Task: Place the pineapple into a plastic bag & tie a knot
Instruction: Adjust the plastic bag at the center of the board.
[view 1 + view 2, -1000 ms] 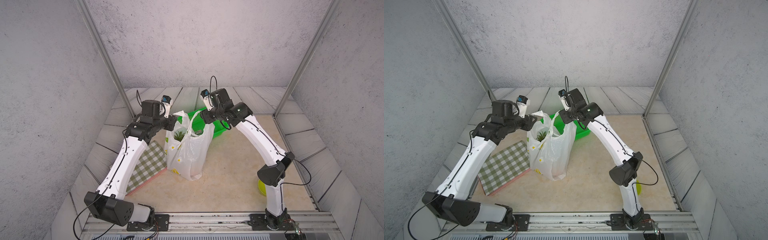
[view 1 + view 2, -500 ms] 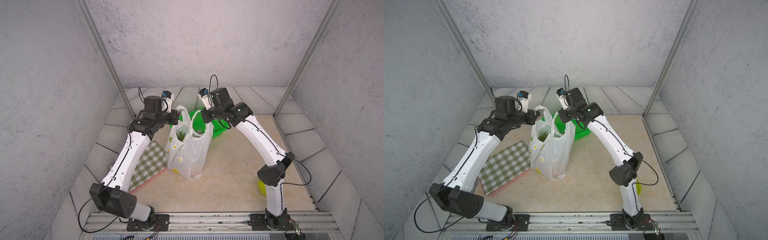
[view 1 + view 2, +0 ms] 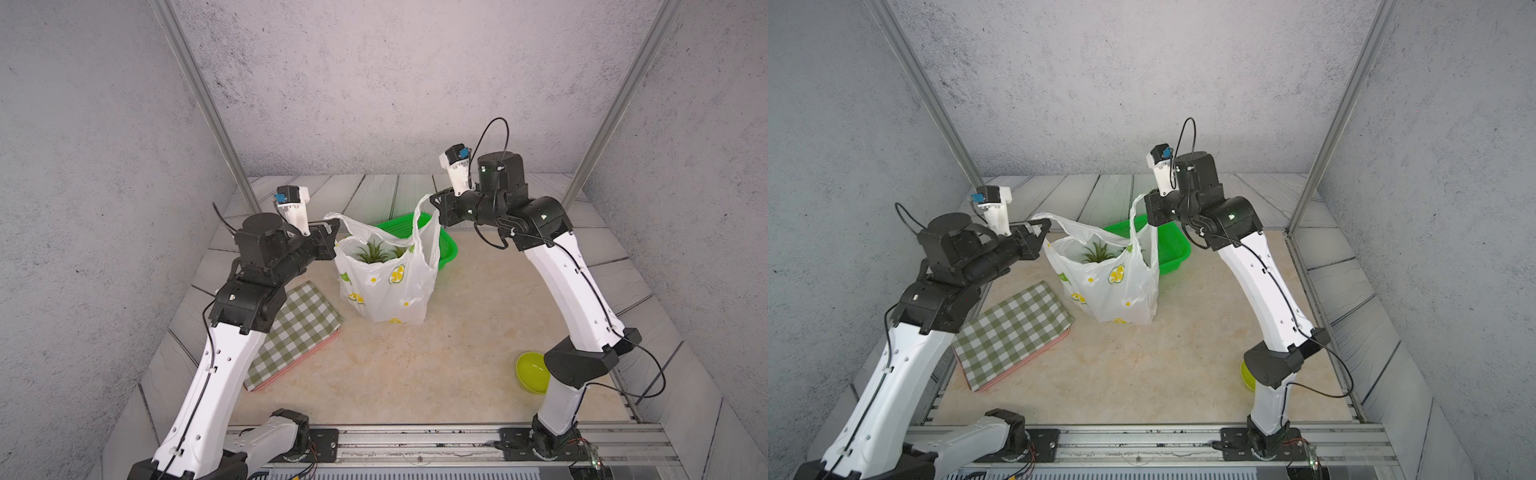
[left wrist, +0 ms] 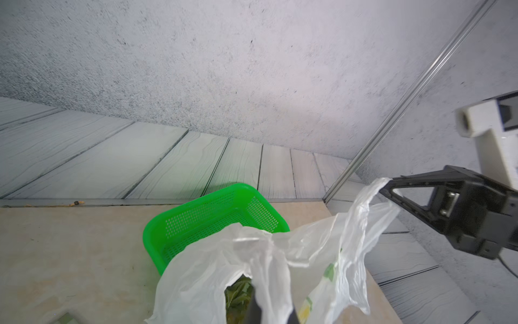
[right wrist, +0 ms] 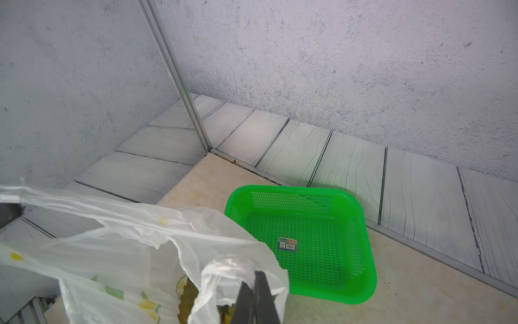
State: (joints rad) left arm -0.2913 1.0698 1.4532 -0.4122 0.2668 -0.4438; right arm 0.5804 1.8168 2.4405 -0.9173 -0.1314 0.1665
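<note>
**peelme:** How far along is the bagging job?

**me:** About halfway, I reckon. The pineapple is in. Its spiky green crown pokes up inside the mouth of the thin, crinkly, translucent white plastic bag printed with lemon slices and daisies. The bag hangs from my grippers above the beige stone-look table, just in front of the bright green perforated plastic basket.

**peelme:** And the knot?

**me:** Not made yet. I've got one loop handle per arm. My left gripper is clamped fully shut on the left handle. My right gripper is pinched shut on the right handle and sits a bit higher. The two handles are well apart, with the bag's mouth gaping between them. What's left is crossing the handles, tucking one through and pulling it tight.

**peelme:** What's the plastic like to work with?

**me:** It's flimsy film. Where I pinch it, it bunches into a narrow twisted strip, and everywhere else it sags in soft wrinkles. My guess is it's slippery and stretches if I tug hard. The fruit's weight looks like what pulls the base down. The basket is rigid mesh with rounded corners, nothing like the bag.
</note>
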